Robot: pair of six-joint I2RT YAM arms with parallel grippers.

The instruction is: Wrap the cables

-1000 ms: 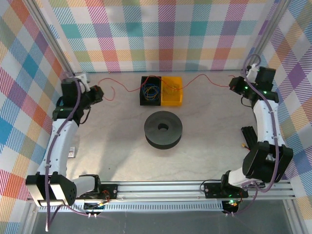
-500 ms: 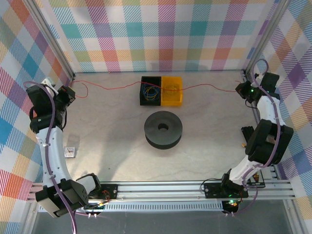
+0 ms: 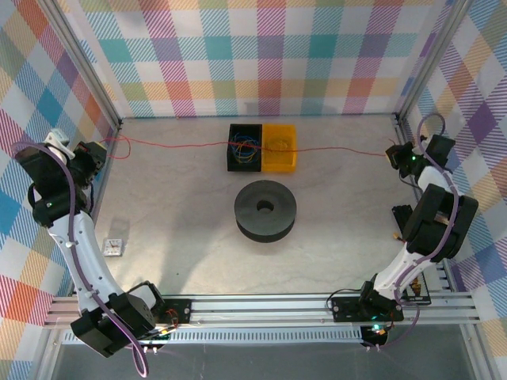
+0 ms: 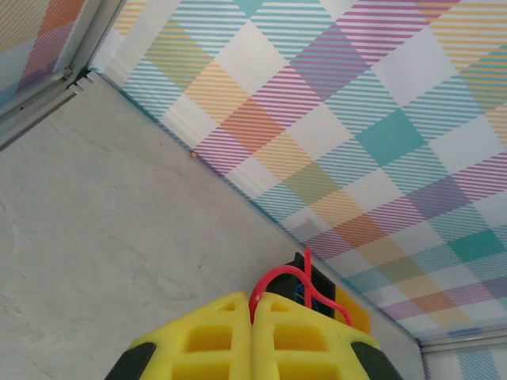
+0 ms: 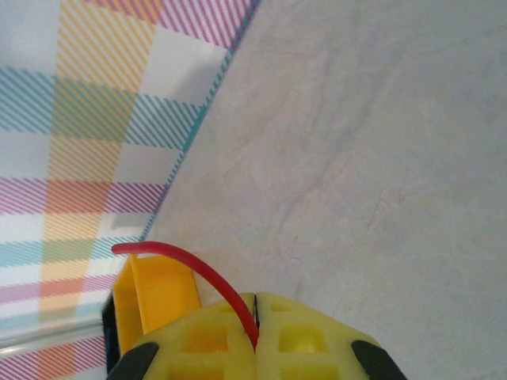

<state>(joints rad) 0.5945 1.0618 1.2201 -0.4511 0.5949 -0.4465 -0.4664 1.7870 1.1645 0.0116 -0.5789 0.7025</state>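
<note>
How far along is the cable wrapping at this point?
Done: the left gripper and the right gripper are each shut on the red wire, far apart. In hand: the wire spans nearly straight between them, passing over the black bin and the yellow bin. Left: all the wrapping; the black spool carries no wire.

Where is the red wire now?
In the top view, the red wire stretches almost straight from the left gripper to the right gripper, across the far part of the table and over the black bin and yellow bin.
</note>
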